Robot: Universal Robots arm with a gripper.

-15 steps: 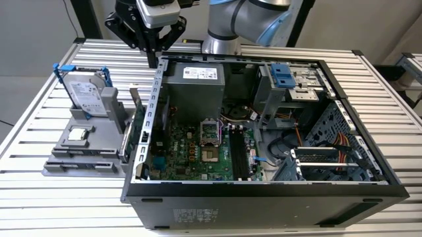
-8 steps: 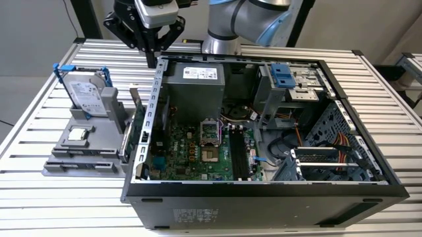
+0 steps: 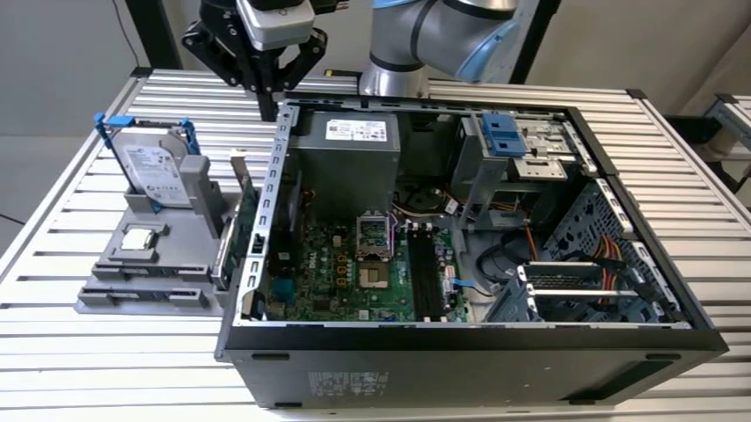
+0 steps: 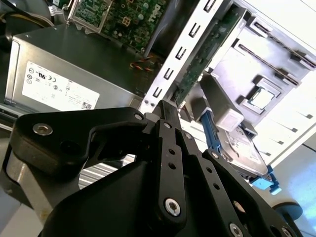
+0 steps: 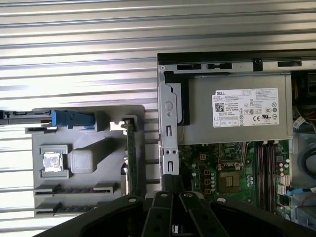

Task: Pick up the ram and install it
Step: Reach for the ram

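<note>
My claw (image 3: 273, 104) hangs narrow, fingertips pressed together, above the rear corner of the open computer case (image 3: 470, 374) on the exterior view's left. Inside the case lie the power supply (image 3: 346, 145) and the motherboard (image 3: 340, 272). The ram (image 3: 420, 274), as far as I can tell, stands in a motherboard slot. On the tabletop (image 3: 105, 360), the grey fixture (image 3: 105, 297) holds an upright hard drive (image 3: 158, 171), a processor chip (image 3: 141, 237) and a green card (image 3: 244, 220).

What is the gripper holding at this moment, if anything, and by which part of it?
Nothing is held. The gripper hangs over a wall of the computer case, its fingers shut together with nothing between them.
</note>
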